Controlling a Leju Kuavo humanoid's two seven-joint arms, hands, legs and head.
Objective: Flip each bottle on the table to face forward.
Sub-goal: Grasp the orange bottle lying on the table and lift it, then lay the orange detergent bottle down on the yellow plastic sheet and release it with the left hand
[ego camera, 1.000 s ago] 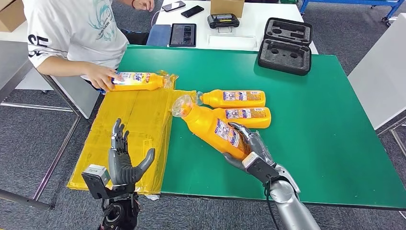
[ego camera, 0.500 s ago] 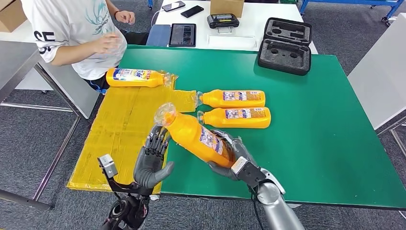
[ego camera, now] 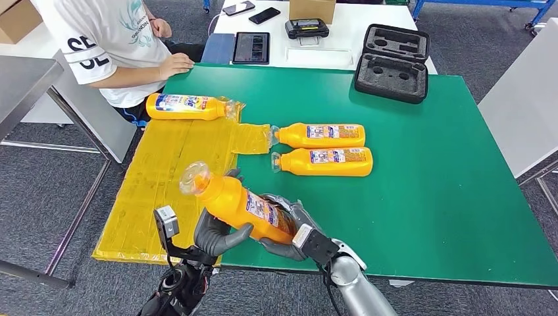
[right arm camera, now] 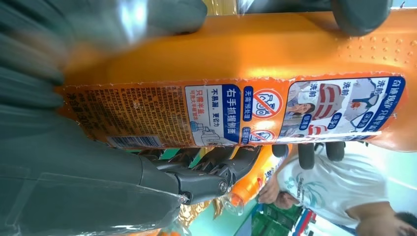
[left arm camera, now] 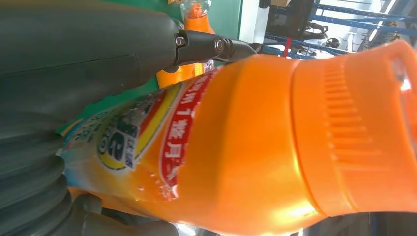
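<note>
1. The held bottle [ego camera: 238,203] had travelled left and toward the near table edge, above the green table [ego camera: 421,191], its back label up.
2. The right hand [ego camera: 284,227] gripped its base — fingers wrapped around the body.
3. The left hand [ego camera: 214,234], open and apart a second earlier, had come in and now cupped the bottle near its neck.
4. Likely a two-handed turn was starting; two bottles [ego camera: 322,148] lay behind, another [ego camera: 187,106] on the yellow sheet [ego camera: 164,178].
</note>
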